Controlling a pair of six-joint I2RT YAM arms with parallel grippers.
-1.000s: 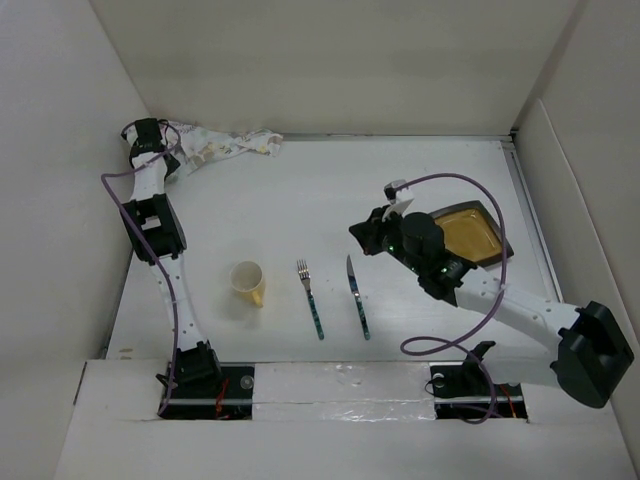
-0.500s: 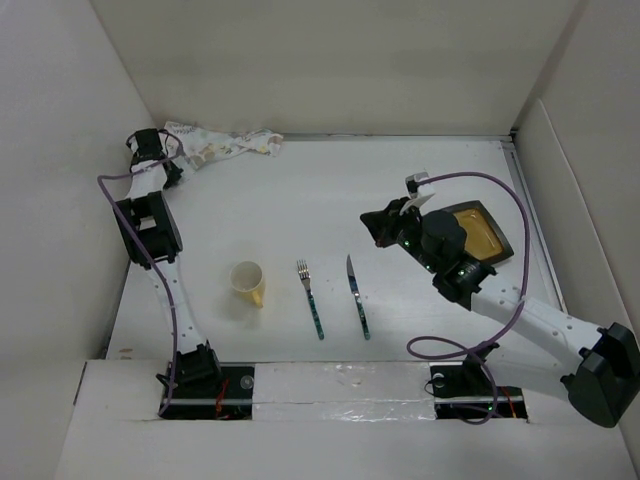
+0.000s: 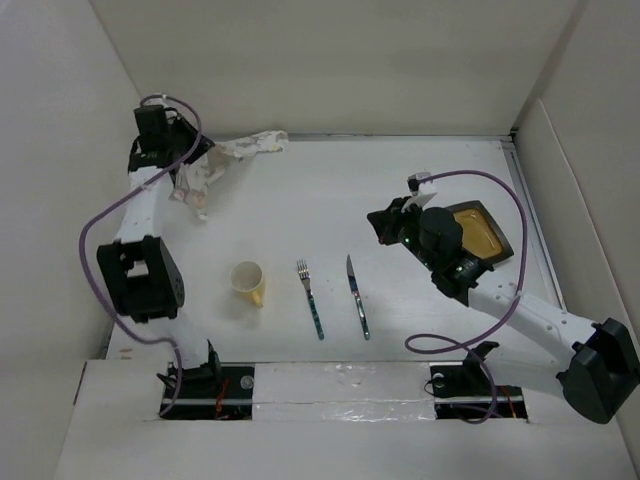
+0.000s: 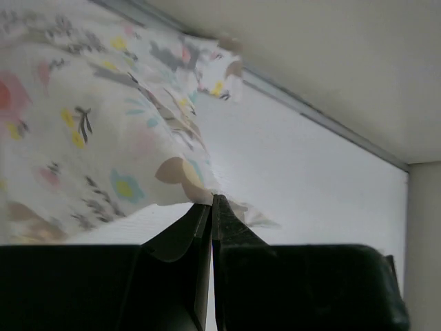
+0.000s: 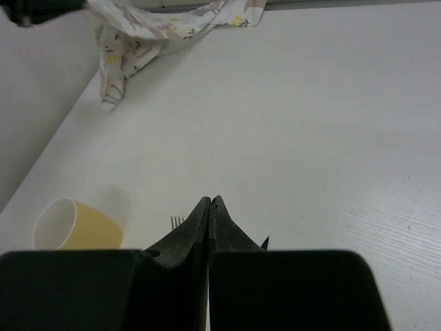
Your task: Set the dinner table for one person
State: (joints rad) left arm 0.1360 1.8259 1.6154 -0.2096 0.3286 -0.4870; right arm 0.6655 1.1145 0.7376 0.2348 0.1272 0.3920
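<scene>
The white surface lies under everything in view. The patterned cloth lay bunched in the far-left corner a second ago and now hangs lifted, pinched in the left fingers. The right fingers are pressed together beside the amber tray — the yellow cup is near-left.

The dinner table is matt, smooth white. At ten o'clock, the cloth is limp printed fabric.

Robot lab rig: bare white panels box in the dinner table, two arms bolted at its near edge, purple cables looping loose.
</scene>
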